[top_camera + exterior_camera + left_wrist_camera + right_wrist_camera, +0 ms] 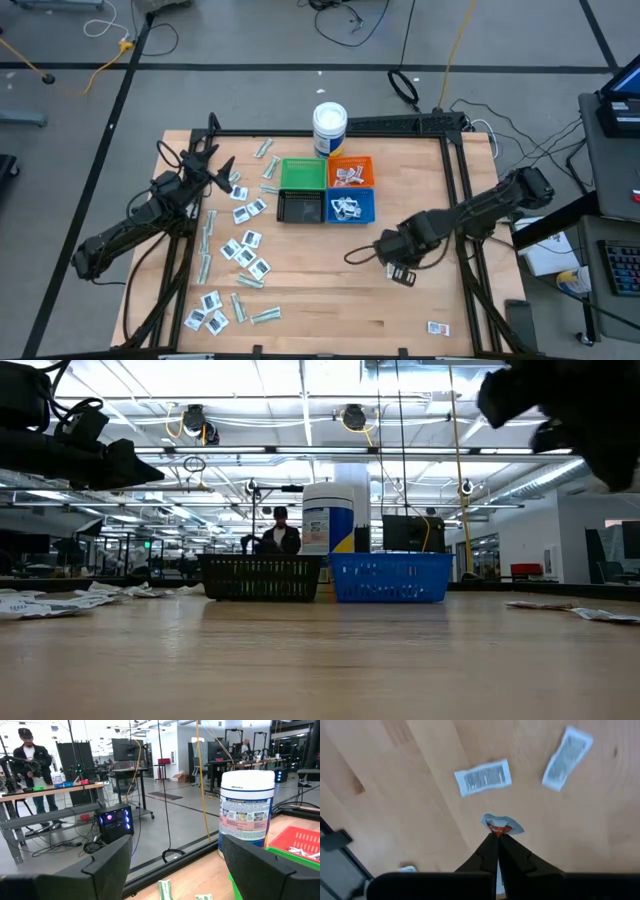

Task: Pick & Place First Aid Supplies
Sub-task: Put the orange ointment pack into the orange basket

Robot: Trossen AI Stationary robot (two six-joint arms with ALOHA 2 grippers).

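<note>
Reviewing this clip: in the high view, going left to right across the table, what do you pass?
Left gripper, open above the scattered packets → black bin → blue bin → right gripper, shut on a packet → lone packet near the table's right front corner.

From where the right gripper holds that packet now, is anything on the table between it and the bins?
Yes, a loose packet. The right gripper is shut on a small red-printed packet, and the right wrist view shows another packet on the wood toward the bins. The left gripper waits across the table.
</note>
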